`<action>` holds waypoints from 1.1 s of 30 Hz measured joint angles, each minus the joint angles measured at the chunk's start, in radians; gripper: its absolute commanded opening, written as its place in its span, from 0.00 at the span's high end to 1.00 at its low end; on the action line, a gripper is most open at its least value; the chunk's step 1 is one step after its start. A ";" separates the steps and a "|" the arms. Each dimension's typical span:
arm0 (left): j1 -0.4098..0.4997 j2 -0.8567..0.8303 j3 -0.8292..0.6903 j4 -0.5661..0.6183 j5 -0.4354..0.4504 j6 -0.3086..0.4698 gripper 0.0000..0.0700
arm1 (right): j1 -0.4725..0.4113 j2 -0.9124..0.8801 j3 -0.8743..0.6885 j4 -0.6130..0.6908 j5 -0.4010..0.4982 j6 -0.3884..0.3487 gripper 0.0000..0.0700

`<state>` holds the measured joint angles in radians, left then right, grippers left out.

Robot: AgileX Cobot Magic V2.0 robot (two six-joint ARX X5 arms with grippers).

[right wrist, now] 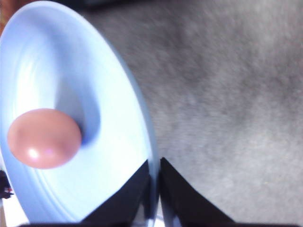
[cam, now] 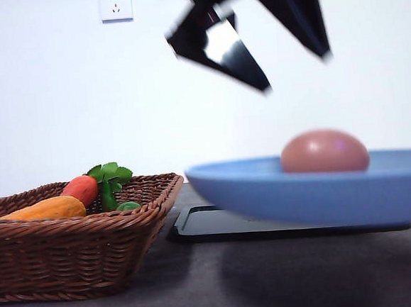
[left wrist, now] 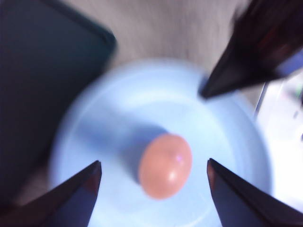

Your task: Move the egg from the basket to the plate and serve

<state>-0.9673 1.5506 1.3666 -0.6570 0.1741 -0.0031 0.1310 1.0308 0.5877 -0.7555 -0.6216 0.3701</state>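
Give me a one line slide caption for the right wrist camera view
Right pincer clamps the rim of the light-blue plate carrying the egg.

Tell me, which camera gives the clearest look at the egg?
The right wrist view: it shows the egg whole from above. In the front view the egg sits blurred on the plate, and the rim hides its bottom. The left wrist view shows it whole too, but blurred.

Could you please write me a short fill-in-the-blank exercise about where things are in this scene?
1. The egg lies on the light-blue ____.
2. The right gripper is shut on the plate's ____.
3. The left gripper, above the egg, has its fingers ____.
4. The carrot-like vegetable lies in the wicker ____.

Missing words: plate; rim; open; basket.
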 measured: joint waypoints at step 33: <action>0.339 -0.480 0.000 -0.241 -0.001 0.000 0.34 | -0.062 0.778 0.526 0.309 -0.007 -0.032 1.00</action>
<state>-0.6281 1.0710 1.3666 -0.8982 0.1730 -0.0032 0.0694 1.8088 1.1140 -0.4469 -0.6288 0.3376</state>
